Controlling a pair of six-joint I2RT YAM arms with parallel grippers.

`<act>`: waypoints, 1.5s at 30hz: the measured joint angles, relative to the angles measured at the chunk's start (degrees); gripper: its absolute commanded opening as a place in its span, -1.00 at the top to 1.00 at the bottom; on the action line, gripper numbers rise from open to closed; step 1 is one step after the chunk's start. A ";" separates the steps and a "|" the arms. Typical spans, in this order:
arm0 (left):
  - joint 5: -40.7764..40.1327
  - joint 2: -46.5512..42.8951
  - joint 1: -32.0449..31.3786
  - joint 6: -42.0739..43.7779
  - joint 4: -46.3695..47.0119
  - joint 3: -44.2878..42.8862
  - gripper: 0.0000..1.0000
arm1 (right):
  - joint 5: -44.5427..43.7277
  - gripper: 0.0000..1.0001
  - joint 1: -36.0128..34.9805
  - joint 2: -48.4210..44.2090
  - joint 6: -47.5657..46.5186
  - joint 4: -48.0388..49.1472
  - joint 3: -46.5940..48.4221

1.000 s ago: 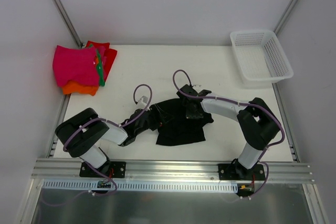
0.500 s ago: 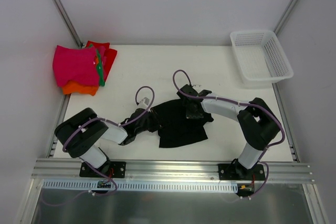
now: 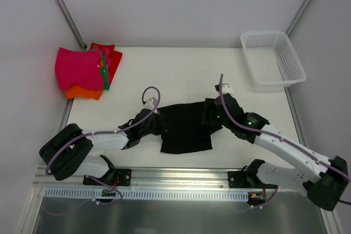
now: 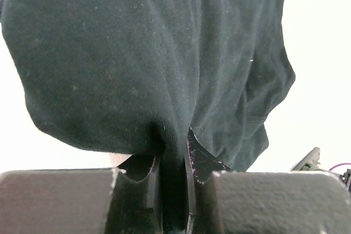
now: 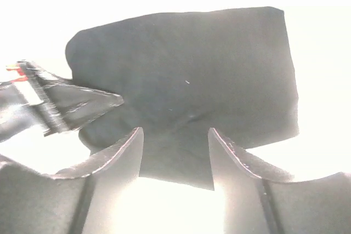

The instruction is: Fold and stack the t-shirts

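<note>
The black t-shirt [image 3: 185, 127] lies spread on the table [image 3: 181, 75], close to the middle of its near edge. The left gripper [image 4: 173, 154] is pinched tight on a bunched fold at the shirt's left edge. The right gripper [image 5: 174, 132] sits over the shirt's right edge, its fingers apart with cloth showing between them. The folded shirts [image 3: 82, 69] are stacked in the far left corner.

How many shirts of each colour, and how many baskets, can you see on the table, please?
black shirt: 1
pink shirt: 1
orange shirt: 1
red shirt: 1
green shirt (only an edge shows): 1
white basket: 1
Total: 6
</note>
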State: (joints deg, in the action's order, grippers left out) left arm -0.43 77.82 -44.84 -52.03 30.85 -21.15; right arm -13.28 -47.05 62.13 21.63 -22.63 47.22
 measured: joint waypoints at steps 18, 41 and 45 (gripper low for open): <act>0.76 1.86 29.59 17.16 -25.55 -37.40 1.00 | -2.51 -0.23 -0.63 -17.62 -0.48 -8.63 -10.56; -3.56 15.26 52.76 16.22 -19.65 -51.08 1.00 | -1.25 -0.41 1.11 -7.26 -5.27 -9.18 -10.23; -2.67 15.85 57.88 8.44 -15.74 -49.40 1.00 | -0.09 -0.41 1.75 -3.63 -6.25 -8.92 -8.46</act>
State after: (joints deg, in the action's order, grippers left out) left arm -3.09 93.67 13.04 -43.59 15.11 -70.54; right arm -13.37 -45.30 58.50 15.38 -31.55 38.76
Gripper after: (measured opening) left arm 0.103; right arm 0.705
